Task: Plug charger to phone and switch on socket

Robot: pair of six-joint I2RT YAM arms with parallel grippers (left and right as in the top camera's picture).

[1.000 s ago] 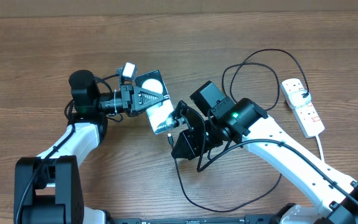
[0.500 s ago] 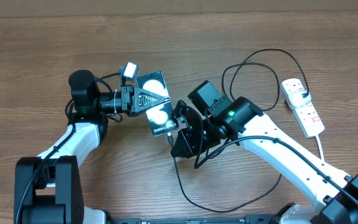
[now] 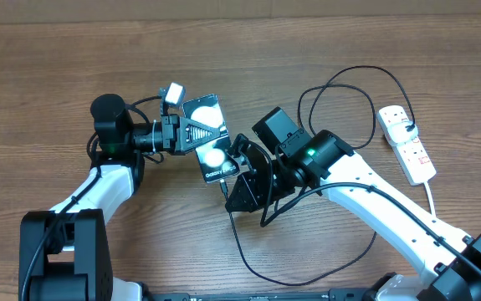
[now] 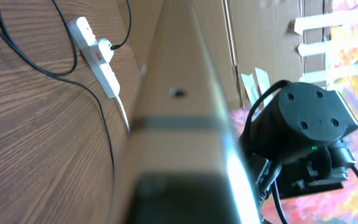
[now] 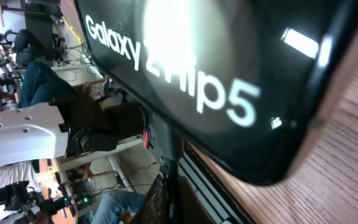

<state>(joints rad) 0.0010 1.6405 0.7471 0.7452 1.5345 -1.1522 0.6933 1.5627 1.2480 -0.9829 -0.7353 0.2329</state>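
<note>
at five o'clock of the phone (image 3: 200, 110), clamped in the left gripper (image 3: 212, 134), the charger (image 3: 240, 242) is edged nearer, pinched in the right gripper (image 3: 232, 177); insertion is judged close.

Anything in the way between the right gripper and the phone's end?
Nothing visible: the right gripper, charger cable leading into it, sits right at the lettered end of the phone; the left gripper holds it. Port itself hidden.
</note>
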